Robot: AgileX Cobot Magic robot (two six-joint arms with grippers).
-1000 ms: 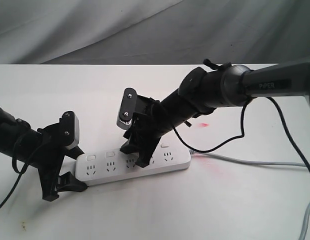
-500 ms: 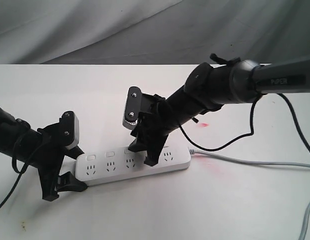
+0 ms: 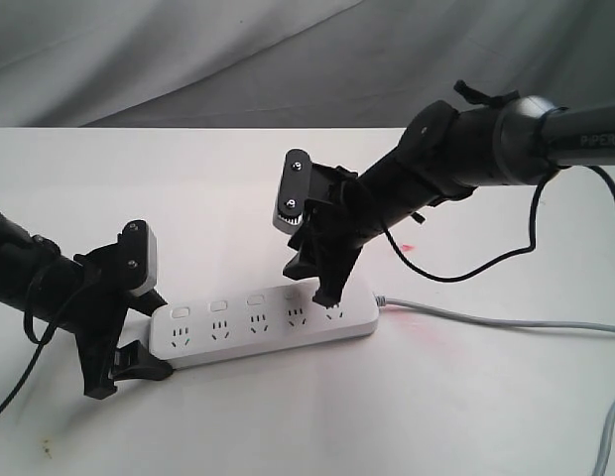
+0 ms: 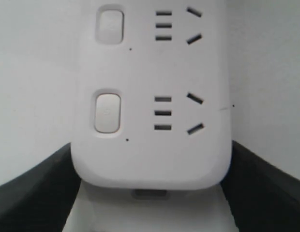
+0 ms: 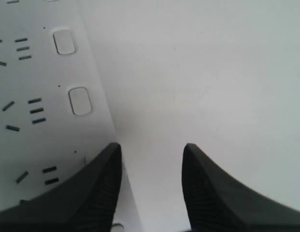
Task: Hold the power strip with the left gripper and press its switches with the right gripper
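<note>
The white power strip [image 3: 263, 325] lies on the white table, and its grey cord [image 3: 486, 319] runs off to the right. My left gripper [image 3: 149, 337] is shut on the strip's left end. In the left wrist view that rounded end [image 4: 150, 159] sits between both fingers [image 4: 34, 193], with the switches [image 4: 107, 112] in a row beyond. My right gripper [image 3: 309, 285] hovers open over the strip's right end, near the last switches [image 3: 255, 298]. In the right wrist view one of the right gripper's [image 5: 151, 147] fingers [image 5: 99, 188] is above the strip's edge [image 5: 53, 125] and the other is over bare table.
A grey cloth backdrop [image 3: 188, 59] hangs behind the table. A small red mark [image 3: 407, 246] lies on the table behind the strip. A black cable [image 3: 466, 273] loops down from the right arm, and another grey cable [image 3: 610, 436] runs along the right edge.
My right gripper has moved to the right along the strip, from over the middle sockets to over its right end, and has risen slightly. The left gripper and the strip have stayed put.
</note>
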